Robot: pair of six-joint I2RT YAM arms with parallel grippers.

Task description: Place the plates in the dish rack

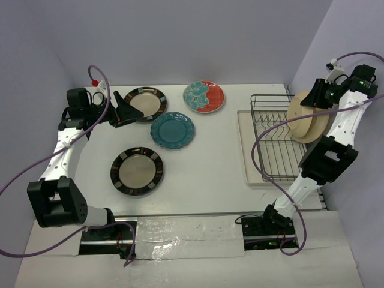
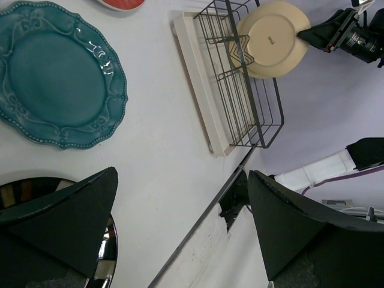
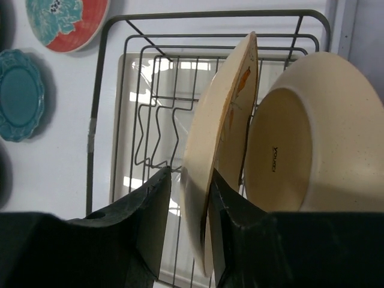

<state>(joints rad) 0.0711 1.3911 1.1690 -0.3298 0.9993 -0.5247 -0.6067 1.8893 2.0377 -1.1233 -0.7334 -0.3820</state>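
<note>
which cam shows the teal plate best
Top external: the whole teal plate is in frame, unobstructed. Left wrist shows it larger but clipped at the frame edge; right wrist catches only part at its left edge.

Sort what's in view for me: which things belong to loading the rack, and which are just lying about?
Job:
dish rack
cream plate upright in it
second cream plate between the right gripper's fingers
far striped-rim plate, near striped-rim plate, teal plate, red floral plate, all on the table

Lying about:
purple cables
taped strip at the near edge
</note>
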